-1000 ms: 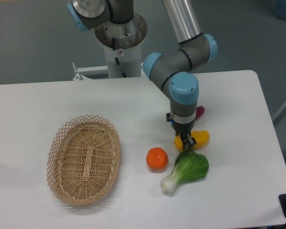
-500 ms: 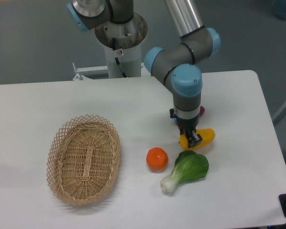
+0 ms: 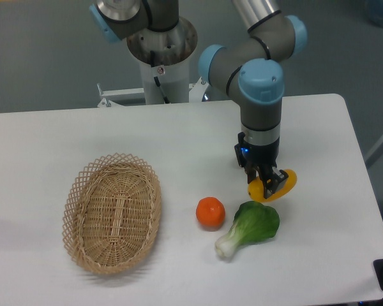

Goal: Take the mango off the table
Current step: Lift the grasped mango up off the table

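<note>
Gripper point(image 3: 269, 183) with its two dark fingers clamped on the single mango point(image 3: 274, 186), one finger on each side of the fruit's middle. The mango is yellow and glossy, tilted so that its right end points up and its left end points down; both ends show past the fingers. It is raised well clear of the table point(image 3: 45, 137). Directly below the mango lies one green leafy vegetable point(image 3: 250, 227), its broad leaf toward the gripper and its pale stem end pointing to the lower left; leaf and mango look close but apart. One round orange point(image 3: 210, 211) sits just left of the vegetable, near the gripper and separate from it. One oval woven basket point(image 3: 112, 212) rests well to the left on the tabletop, its long axis running toward the camera, with nothing visible inside. Above the gripper, the grey wrist with a blue cap point(image 3: 262, 81) stands vertical over the fruit; a second blue-capped joint point(image 3: 212, 64) sits to its upper left, and a silver arm link point(image 3: 252, 9) leaves the top of the frame. The arm's base column point(image 3: 161, 57) stands at the far edge of the white table.
</note>
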Robot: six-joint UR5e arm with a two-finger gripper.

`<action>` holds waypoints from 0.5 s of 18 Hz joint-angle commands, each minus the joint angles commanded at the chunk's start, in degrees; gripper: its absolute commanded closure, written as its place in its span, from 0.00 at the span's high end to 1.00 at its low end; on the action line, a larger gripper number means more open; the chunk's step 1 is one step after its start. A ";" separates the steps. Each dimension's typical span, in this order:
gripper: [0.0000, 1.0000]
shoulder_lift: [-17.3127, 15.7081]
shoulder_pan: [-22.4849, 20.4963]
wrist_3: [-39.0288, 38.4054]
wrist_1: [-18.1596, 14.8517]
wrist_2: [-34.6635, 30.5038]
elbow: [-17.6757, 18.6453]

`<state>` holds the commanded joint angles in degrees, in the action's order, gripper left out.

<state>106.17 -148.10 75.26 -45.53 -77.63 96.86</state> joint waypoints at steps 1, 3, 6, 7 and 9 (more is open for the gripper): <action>0.48 -0.09 -0.09 -2.55 -0.09 1.41 -0.97; 0.48 -0.09 0.26 -6.86 -0.26 2.04 -2.55; 0.48 -0.09 0.35 -7.67 -0.44 2.31 -3.08; 0.48 -0.17 0.44 -8.02 -0.44 2.31 -3.09; 0.48 -0.61 0.61 -10.29 -0.53 2.74 -3.09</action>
<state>105.56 -147.48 64.96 -46.05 -74.89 93.78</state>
